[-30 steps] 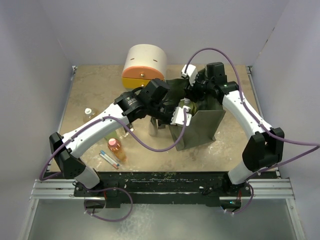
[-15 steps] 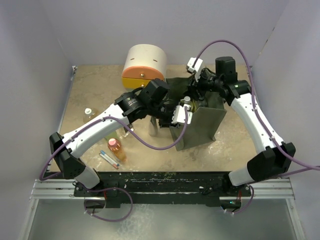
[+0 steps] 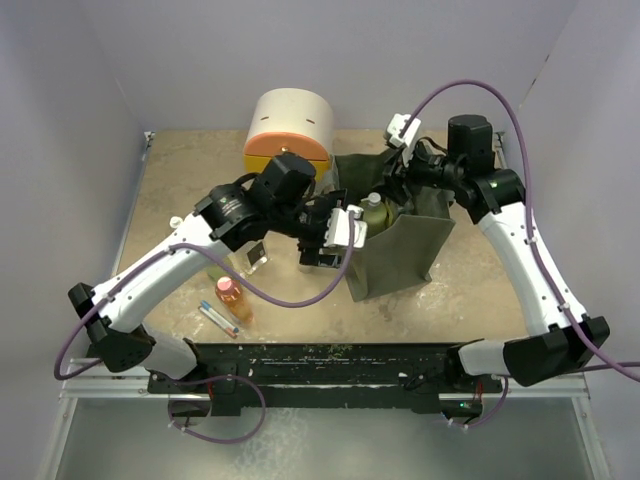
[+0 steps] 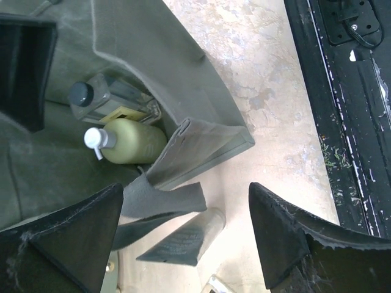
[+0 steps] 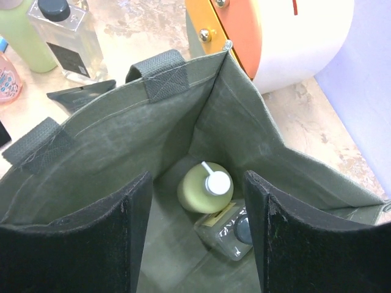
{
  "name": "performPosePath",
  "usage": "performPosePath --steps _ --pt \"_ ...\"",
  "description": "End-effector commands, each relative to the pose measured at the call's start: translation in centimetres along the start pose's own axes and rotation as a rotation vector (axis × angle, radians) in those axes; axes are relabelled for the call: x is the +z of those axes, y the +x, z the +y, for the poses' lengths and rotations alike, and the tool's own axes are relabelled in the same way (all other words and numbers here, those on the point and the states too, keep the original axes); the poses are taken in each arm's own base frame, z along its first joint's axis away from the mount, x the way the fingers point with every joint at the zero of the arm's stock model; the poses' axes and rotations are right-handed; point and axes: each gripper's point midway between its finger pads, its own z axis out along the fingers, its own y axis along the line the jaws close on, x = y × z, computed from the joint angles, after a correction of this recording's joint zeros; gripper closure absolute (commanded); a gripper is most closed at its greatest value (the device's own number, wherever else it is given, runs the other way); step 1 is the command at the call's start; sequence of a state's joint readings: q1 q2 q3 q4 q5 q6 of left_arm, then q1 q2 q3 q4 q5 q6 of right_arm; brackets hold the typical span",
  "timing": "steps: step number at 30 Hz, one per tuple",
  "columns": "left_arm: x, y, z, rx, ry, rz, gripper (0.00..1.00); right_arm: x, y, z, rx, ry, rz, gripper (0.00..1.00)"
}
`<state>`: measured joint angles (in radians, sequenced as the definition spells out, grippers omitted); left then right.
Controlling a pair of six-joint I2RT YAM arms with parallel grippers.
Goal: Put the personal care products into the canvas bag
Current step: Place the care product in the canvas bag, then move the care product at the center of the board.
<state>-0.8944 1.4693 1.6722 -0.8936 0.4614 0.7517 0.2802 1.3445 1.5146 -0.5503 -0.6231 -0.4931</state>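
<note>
The canvas bag (image 3: 405,258) stands upright right of centre on the table (image 3: 180,165), mouth gaping wide, just beside the round drawer unit (image 3: 290,125). Look down inside, two items are in: the pale green pump bottle (image 5: 204,189) lies on the bag floor, white pump up towards the camera, and one clear square black-capped bottle (image 5: 229,232) sits tight against it in the corner. Out on the table, to the bag's left, the other clear square bottle (image 3: 255,255) stands upright with a green bottle (image 5: 21,36) right beside it. Nearer the front edge are the orange pink-capped bottle (image 3: 231,297) and two slim white-and-blue sticks (image 3: 217,319), close together. The right gripper (image 5: 197,180) hangs over the bag's mouth, jaws spread wide, nothing between them but the view down to the two bottles. The left gripper (image 4: 183,195) hovers at the bag's near-left corner, above a drooping strap handle (image 4: 177,241), jaws apart too and clamping nothing.
</note>
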Motion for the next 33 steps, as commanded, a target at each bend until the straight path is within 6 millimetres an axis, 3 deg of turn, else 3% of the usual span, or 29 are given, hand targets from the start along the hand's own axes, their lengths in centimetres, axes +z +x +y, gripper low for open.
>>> performPosePath --steps 1,9,17,24,27,33 --pt "-4.2 -2.2 1.4 0.029 -0.100 -0.048 0.14 -2.6 -2.9 0.5 -0.049 0.017 -0.054 0.36" --pt "-9.5 0.5 4.1 -0.072 -0.283 -0.038 0.12 -4.6 -3.6 0.7 -0.052 0.061 -0.053 0.34" --pt "-13.3 5.9 6.3 -0.250 -0.518 0.046 0.00 -7.6 -4.6 -0.4 -0.039 0.158 -0.064 0.31" --pt "-15.5 10.4 6.2 -0.388 -0.626 0.130 0.01 -10.6 -4.1 -1.6 -0.011 0.288 -0.052 0.18" --pt "-15.9 12.2 6.0 -0.451 -0.649 0.163 0.01 -11.4 -2.9 -1.6 -0.008 0.338 -0.023 0.01" --pt "-17.0 15.1 5.0 -0.587 -0.691 0.177 0.01 -13.0 -1.2 -0.9 -0.029 0.389 0.032 0.00"
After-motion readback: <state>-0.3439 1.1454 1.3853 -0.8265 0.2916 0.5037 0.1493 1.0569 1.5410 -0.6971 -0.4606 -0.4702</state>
